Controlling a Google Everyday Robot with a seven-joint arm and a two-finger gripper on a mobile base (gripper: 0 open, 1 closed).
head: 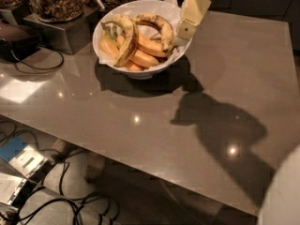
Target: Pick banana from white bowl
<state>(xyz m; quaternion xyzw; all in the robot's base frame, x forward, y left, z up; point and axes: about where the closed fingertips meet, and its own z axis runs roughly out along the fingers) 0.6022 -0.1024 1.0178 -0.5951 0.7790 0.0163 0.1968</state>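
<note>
A large, round, deep white bowl with glossy sides stands on the far part of a smooth grey-brown tabletop. It is lined with a white paper lining that rises above the rim at the back right.

In the right half of the bowl lies the strongly arched banana, dull yellow and heavily mottled with brown, with dark ends. It rests on top of the other fruit with its curve upward, and one end points down toward the right rim. Left of it lies a longer, paler spotted banana with a greenish stem. Under both are several smooth orange-yellow bananas.

The cream-coloured tool comes down from the top edge and hangs over the right rim of the bowl, tilted, with its lower end just beside the right end of the arched banana. I cannot tell whether it touches the banana or the paper. The tool is spread wide open, and it holds nothing that I can see.

A dark shadow of the arm falls on the tabletop, right of and in front of the bowl. To the left of the bowl stands a grey metal box with a glass jar of brown pieces on it. A thin black cable lies on the tabletop near it. More dark cables lie on the floor under the near left edge.
</note>
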